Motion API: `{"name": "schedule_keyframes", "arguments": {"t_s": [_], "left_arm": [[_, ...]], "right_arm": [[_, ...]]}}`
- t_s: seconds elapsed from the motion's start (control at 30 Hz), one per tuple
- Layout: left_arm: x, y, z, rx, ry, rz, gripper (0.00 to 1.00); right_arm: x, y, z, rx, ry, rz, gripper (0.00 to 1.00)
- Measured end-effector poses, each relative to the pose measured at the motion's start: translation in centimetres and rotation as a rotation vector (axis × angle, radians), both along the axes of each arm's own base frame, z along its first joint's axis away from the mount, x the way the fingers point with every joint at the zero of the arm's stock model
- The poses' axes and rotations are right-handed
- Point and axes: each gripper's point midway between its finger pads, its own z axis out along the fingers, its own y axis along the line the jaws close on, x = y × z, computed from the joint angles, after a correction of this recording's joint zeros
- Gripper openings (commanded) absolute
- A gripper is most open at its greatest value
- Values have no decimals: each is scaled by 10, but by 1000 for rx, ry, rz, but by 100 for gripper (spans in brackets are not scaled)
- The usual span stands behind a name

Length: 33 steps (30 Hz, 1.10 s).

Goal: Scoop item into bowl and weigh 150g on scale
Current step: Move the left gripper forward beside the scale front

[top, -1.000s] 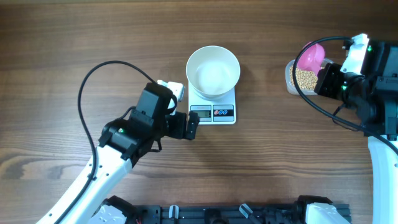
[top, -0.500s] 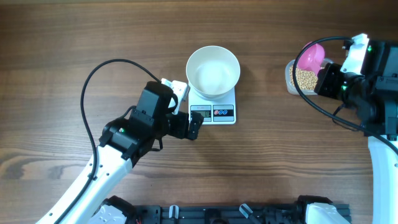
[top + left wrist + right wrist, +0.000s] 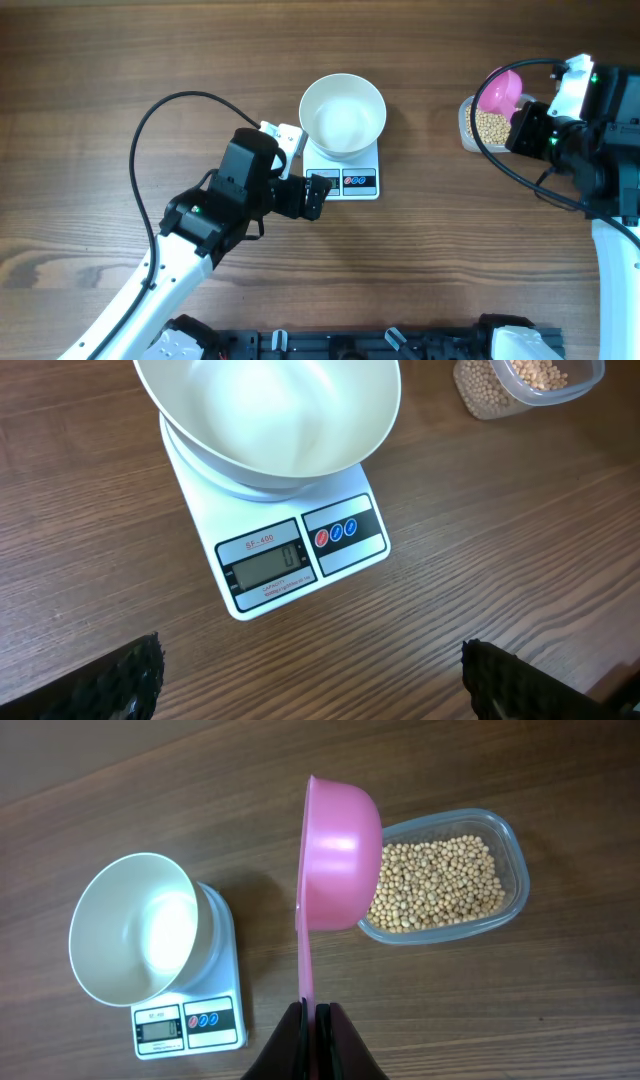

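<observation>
The white bowl [image 3: 342,113] stands empty on the white scale [image 3: 345,183], whose display faces the front. Beside the scale's front left corner, my left gripper [image 3: 302,168] is open above bare wood, its fingertips [image 3: 135,678] wide apart with nothing between them. In the left wrist view the bowl [image 3: 270,410] and scale [image 3: 300,555] lie just ahead. At the right, my right gripper [image 3: 316,1012] is shut on the handle of a pink scoop [image 3: 340,855], which is held on edge over the beans [image 3: 435,885]. No beans show in the scoop [image 3: 500,92].
The beans sit in a clear plastic tub [image 3: 468,128] at the right edge of the table, partly under the right arm. A black cable [image 3: 150,130] loops left of the left arm. Bare wood lies between scale and tub.
My left gripper has shifted right, closer to the scale's front left corner. The right arm and pink scoop have not moved.
</observation>
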Motion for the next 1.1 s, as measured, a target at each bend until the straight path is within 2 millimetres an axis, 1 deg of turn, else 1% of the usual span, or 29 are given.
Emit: {"name": "schedule_keyframes", "arguments": {"t_s": [1.1], "left_arm": [[0,0,0,2,1,1,100]], "right_arm": [[-2,0,-2,1,11,0,4]]}}
